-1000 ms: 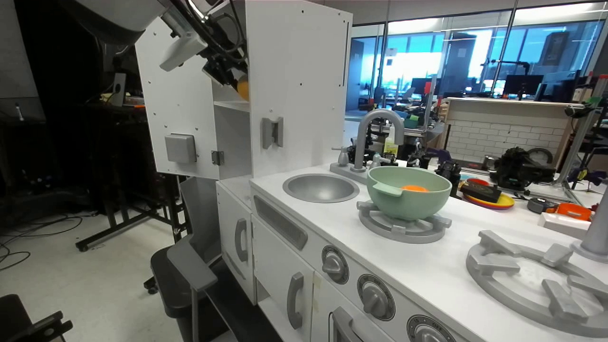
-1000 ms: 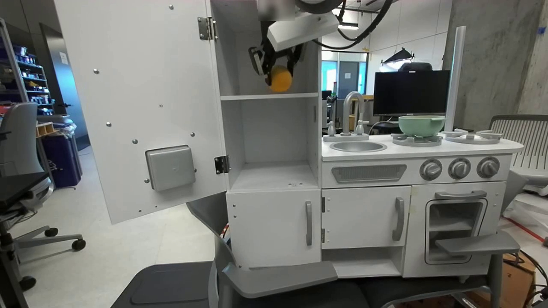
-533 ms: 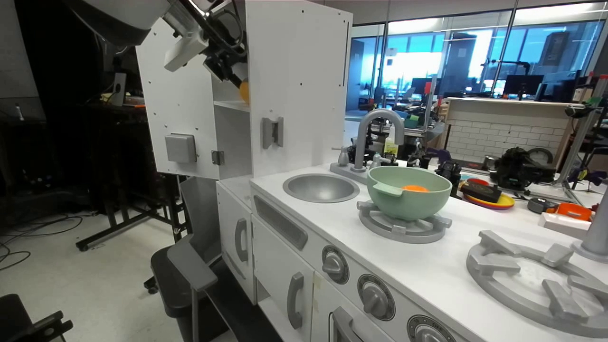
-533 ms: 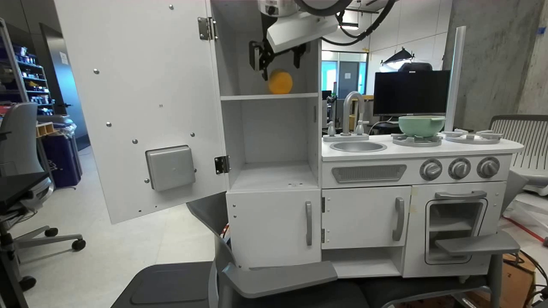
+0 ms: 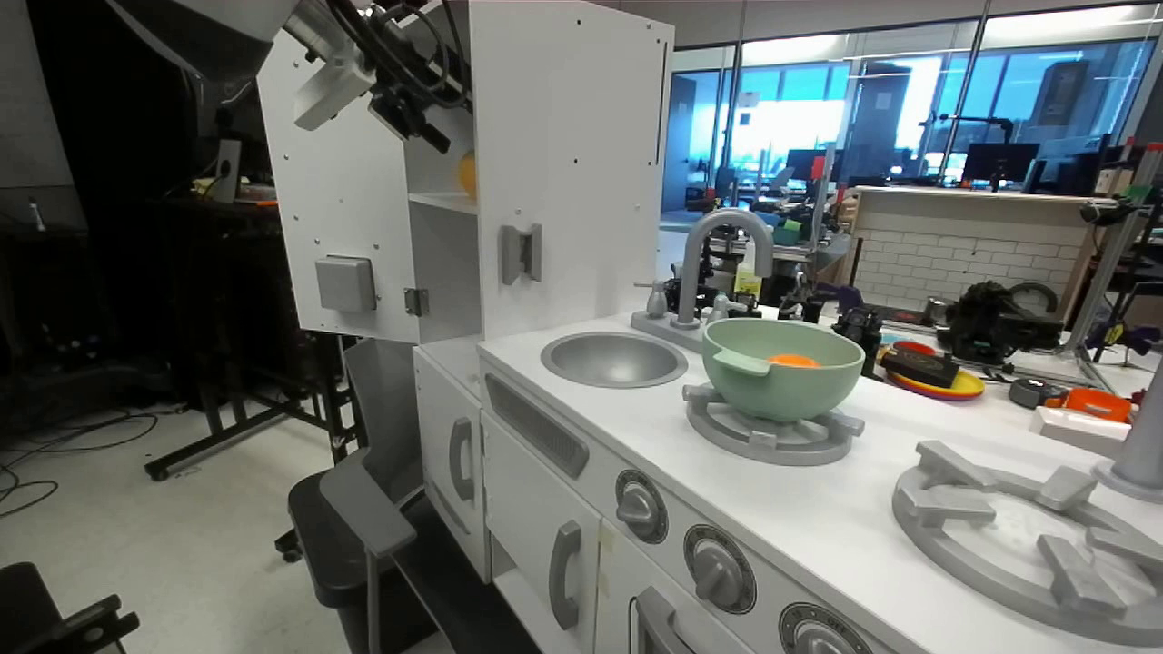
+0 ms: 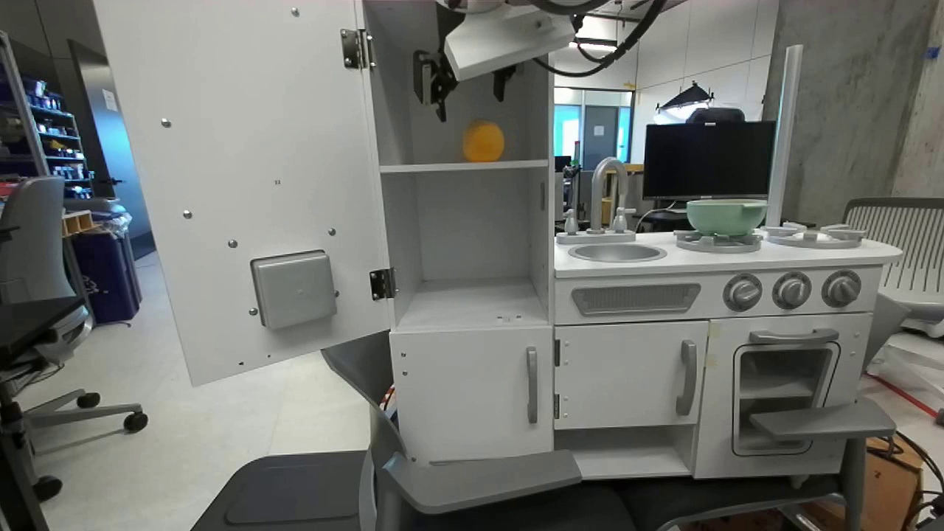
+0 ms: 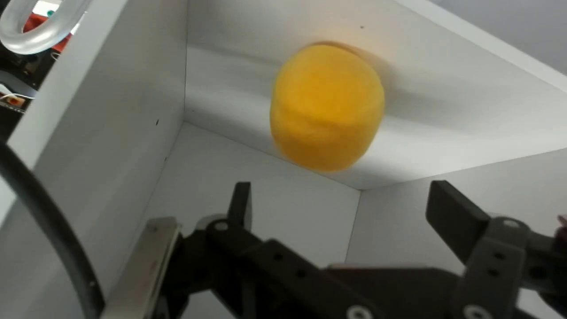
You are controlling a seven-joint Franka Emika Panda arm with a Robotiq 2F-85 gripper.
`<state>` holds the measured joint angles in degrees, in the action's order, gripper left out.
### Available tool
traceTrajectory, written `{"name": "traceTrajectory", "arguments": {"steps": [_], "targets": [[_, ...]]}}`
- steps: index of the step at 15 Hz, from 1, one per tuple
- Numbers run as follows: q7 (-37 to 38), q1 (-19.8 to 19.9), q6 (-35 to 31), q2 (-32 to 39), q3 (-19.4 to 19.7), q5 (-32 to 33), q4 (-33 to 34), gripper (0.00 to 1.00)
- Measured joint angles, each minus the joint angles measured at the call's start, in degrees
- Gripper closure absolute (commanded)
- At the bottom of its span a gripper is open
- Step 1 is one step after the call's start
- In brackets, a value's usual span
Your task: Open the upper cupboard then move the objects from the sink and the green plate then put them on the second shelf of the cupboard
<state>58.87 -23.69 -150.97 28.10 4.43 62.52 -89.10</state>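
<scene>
The upper cupboard's white door [image 6: 243,184] stands wide open. A yellow-orange round object [image 6: 484,141] rests on the middle shelf [image 6: 464,168] inside; it also shows in the wrist view [image 7: 328,106] and, partly hidden by the cupboard side, in an exterior view [image 5: 467,174]. My gripper [image 6: 472,105] is open and empty, above and apart from that object. In the wrist view the gripper [image 7: 340,185] has its fingers spread wide with nothing between them. A green bowl [image 5: 772,391] with an orange item [image 5: 793,361] inside stands on a burner. The sink [image 5: 614,359] is beside it.
The cupboard's side panel [image 5: 572,173] stands close beside the gripper. A grey faucet [image 5: 727,222] rises behind the sink. A second burner [image 5: 1027,536] is further along the counter. Chairs with grey armrests [image 6: 479,479] stand in front of the kitchen.
My gripper has opened and let go of the yellow-orange object, which stays on the shelf. The gripper has then moved up and back, away from it.
</scene>
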Motion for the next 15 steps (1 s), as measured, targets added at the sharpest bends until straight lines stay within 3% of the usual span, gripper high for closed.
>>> {"name": "traceTrajectory", "arguments": {"steps": [4,8,11,15], "targets": [[-0.38,-0.44,-1.09,-5.79,-0.48,1.26,-7.80,0.00],[-4.80,-0.27,-1.92,-15.37,-1.12,0.08,-19.99,0.00],[-15.91,1.40,-0.22,-24.08,-2.45,-8.00,-30.18,0.00],[-32.98,8.33,7.53,-35.41,-5.65,-23.17,-40.84,0.00]]}}
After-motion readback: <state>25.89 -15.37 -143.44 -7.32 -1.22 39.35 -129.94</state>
